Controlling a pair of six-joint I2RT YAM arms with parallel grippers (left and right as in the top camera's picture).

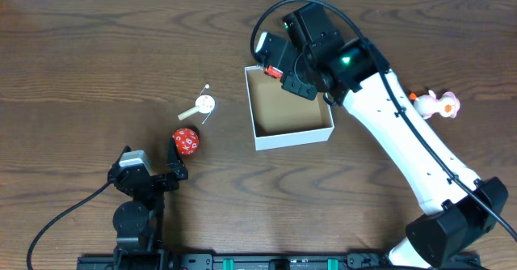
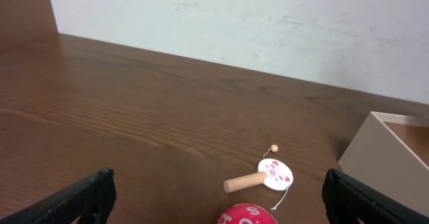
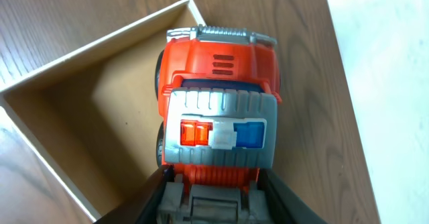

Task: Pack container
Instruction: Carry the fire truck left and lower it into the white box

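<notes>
The container (image 1: pixel 292 135) is a shallow square box, white outside and tan inside, at mid table; its inside (image 3: pixel 80 117) shows in the right wrist view and one corner (image 2: pixel 395 150) in the left wrist view. My right gripper (image 1: pixel 279 64) (image 3: pixel 214 177) is shut on an orange and grey toy truck (image 3: pixel 218 96) with red and blue roof lights. It hangs over the box's back left corner, partly over the rim. My left gripper (image 1: pixel 153 158) (image 2: pixel 216 197) stands open near the front left, just in front of a red numbered ball (image 1: pixel 187 141) (image 2: pixel 246 215).
A small hand drum toy (image 1: pixel 202 105) (image 2: pixel 265 177) with a wooden handle and white face lies left of the box. A pink and white duck toy (image 1: pixel 436 103) sits at the right, beside the right arm. A white wall runs behind the table.
</notes>
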